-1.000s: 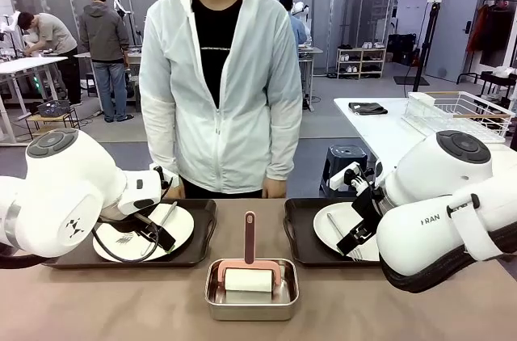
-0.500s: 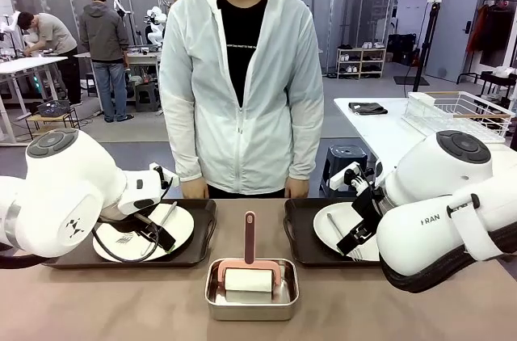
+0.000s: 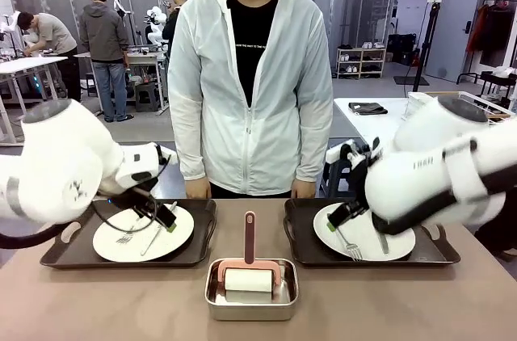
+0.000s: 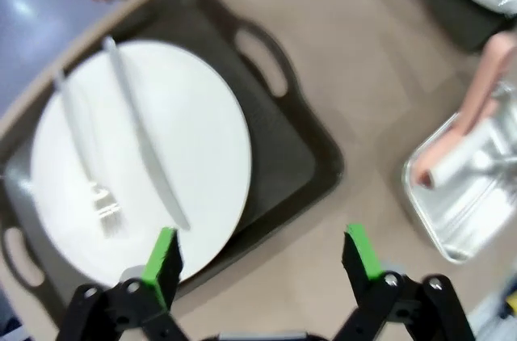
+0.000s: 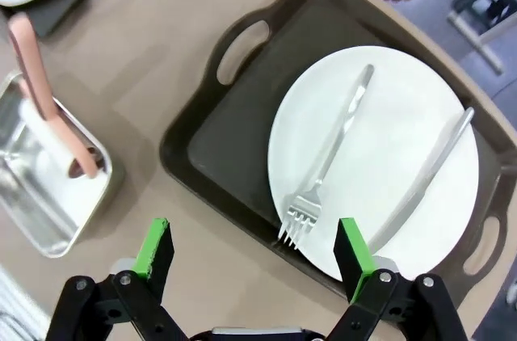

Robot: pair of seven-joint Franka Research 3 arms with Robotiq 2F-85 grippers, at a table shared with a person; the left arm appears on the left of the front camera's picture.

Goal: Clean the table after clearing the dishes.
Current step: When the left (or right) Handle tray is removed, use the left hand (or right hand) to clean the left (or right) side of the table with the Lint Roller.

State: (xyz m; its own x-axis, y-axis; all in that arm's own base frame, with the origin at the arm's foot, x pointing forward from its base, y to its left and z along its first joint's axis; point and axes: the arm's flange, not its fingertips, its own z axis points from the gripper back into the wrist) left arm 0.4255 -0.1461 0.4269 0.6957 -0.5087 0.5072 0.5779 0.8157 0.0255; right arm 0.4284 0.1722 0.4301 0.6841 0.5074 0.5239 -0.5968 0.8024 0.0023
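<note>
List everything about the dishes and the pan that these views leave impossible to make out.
Front view: the right arm covers the far side of the right plate and part of its knife.
Left wrist view: the steel pan and its roller are blurred, and the right edge cuts the pan off.
Right wrist view: the left edge cuts the pan off.
Front view: the print on the person's shirt is too small to read.

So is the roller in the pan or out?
In. The white roller lies inside the steel pan, its pink handle reaching over the far rim.
</note>
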